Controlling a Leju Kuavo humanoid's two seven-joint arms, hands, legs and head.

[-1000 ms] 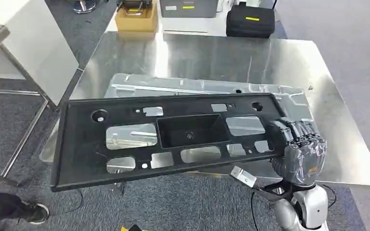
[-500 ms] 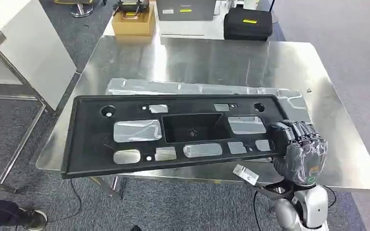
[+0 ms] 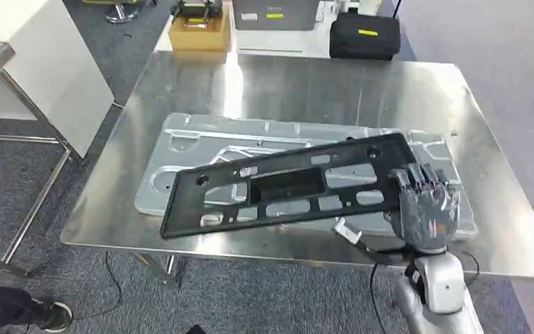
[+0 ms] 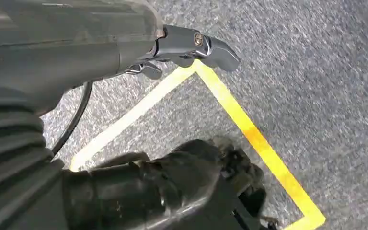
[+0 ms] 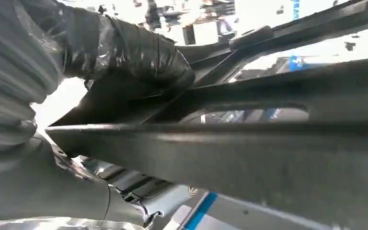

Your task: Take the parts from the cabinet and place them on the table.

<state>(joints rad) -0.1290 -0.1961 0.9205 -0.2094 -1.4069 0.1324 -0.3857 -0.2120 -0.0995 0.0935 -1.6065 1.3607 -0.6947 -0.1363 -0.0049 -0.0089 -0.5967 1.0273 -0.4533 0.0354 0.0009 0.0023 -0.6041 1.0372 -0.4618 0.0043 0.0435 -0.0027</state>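
Brushed steel table [image 3: 299,90] under robot hand [image 3: 425,209]-held slotted black panel [image 3: 285,186]

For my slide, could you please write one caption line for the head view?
Right hand holds one end of a long black panel over a silver metal sheet part lying on the steel table.

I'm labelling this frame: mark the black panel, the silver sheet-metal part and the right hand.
black panel [image 3: 285,184], head view, on its central recessed pocket.
silver sheet-metal part [image 3: 201,139], head view, on its bare far-left area.
right hand [image 3: 425,207], head view, on the back of the hand gripping the panel's end.
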